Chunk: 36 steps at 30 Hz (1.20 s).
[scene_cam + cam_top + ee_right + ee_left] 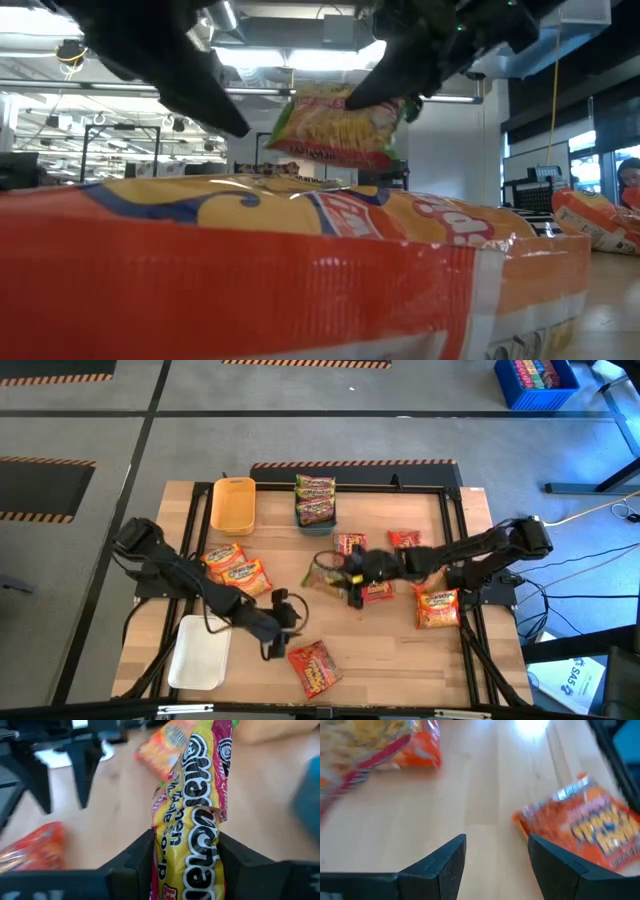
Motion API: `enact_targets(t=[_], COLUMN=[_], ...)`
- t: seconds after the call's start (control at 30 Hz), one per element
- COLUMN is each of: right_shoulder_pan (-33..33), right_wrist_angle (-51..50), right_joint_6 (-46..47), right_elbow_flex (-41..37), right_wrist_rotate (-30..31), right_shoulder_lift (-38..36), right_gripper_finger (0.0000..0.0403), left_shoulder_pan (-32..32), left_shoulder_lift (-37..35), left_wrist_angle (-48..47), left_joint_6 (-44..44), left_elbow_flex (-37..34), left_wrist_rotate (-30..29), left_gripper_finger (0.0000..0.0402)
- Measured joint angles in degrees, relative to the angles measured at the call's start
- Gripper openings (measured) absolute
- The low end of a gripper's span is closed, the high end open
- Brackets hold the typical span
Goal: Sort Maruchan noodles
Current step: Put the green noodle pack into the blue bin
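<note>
A pale wooden desk carries three trays: a yellow tray near the far edge, a blue-grey tray just beside it, and a white tray at the near left corner. A blue crate sits on the floor beyond.

I see a yellow, green-edged noodle packet with black-and-white lettering, orange-red packets on my pale wood table, and a yellow tray far left.
</note>
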Motion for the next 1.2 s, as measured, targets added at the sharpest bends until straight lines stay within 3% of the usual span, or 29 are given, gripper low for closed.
enact_targets(t=[0.17, 0.33, 0.5, 0.83, 1.13, 1.2], right_shoulder_pan=[-7.43, -14.64, -21.72, -31.63, -33.55, -33.53], right_wrist_angle=[-0.87, -0.61, -2.28, -5.90, -4.89, -4.27], right_joint_6=[-11.86, -25.74, -37.03, -38.63, -44.41, -44.97], right_elbow_flex=[2.08, 7.36, 13.29, 17.73, 17.75, 17.75], right_wrist_rotate=[0.30, -1.75, -9.24, -23.72, -24.36, -24.46], right_shoulder_lift=[-2.21, -1.73, 0.87, 10.06, 16.60, 17.67], right_gripper_finger=[0.0137, 0.0138, 0.0138, 0.0138, 0.0138, 0.0138], left_shoulder_pan=[2.37, 5.74, 9.73, 16.34, 18.23, 18.96], left_shoulder_lift=[-5.55, -9.22, -9.98, -10.57, -15.34, -17.37], left_wrist_angle=[5.16, 6.64, 8.80, 7.84, 10.11, 14.41], left_joint_6=[3.04, 9.09, 16.82, 22.26, 24.92, 24.97], left_elbow_flex=[-5.91, -6.75, -6.73, -6.82, -10.74, -12.75], left_wrist_rotate=[-3.19, -5.04, -3.15, 7.51, 7.23, 7.06], left_gripper_finger=[0.0208, 0.0208, 0.0208, 0.0208, 0.0208, 0.0208])
